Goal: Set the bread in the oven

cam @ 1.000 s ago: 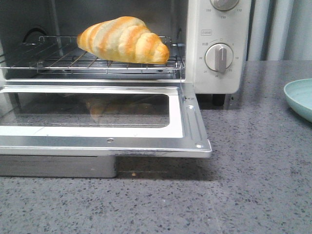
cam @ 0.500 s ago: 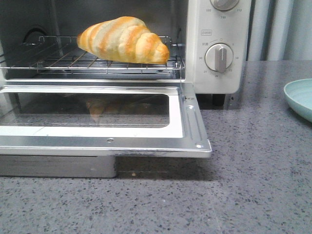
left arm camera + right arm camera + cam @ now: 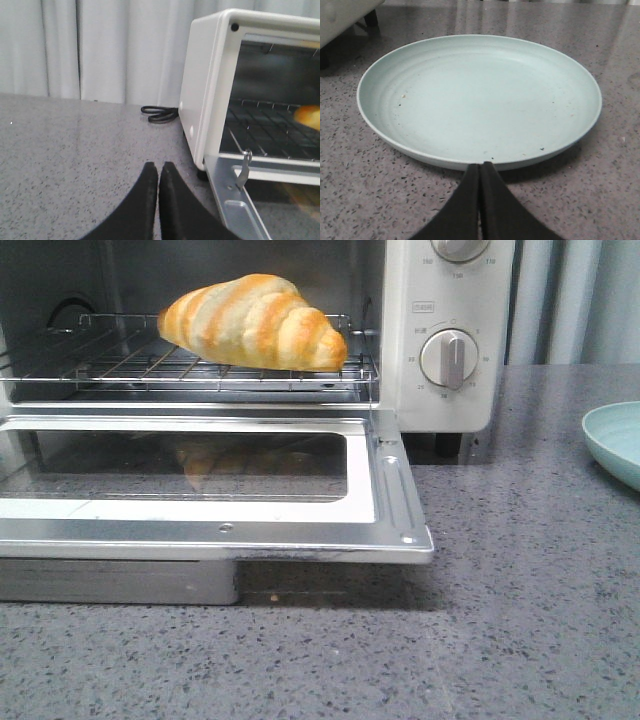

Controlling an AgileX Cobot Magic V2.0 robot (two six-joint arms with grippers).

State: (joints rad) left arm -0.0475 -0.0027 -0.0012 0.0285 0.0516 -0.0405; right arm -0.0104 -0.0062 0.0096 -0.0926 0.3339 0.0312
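Observation:
The bread (image 3: pixel 252 323), a striped golden and cream roll, lies on the wire rack (image 3: pixel 130 365) inside the cream-white oven (image 3: pixel 440 390). The oven's glass door (image 3: pixel 390 500) hangs open and flat toward me. In the left wrist view an orange end of the bread (image 3: pixel 308 117) shows inside the oven (image 3: pixel 200 100). My left gripper (image 3: pixel 158 167) is shut and empty, low over the counter beside the oven's left side. My right gripper (image 3: pixel 480 167) is shut and empty at the near rim of a pale green plate (image 3: pixel 480 95). Neither gripper shows in the front view.
The pale green plate (image 3: pixel 615 445) sits on the grey speckled counter to the right of the oven. A black cord (image 3: pixel 159 114) lies behind the oven's left side. White curtains hang at the back. Two round beige dials (image 3: pixel 450 358) are on the oven's right panel.

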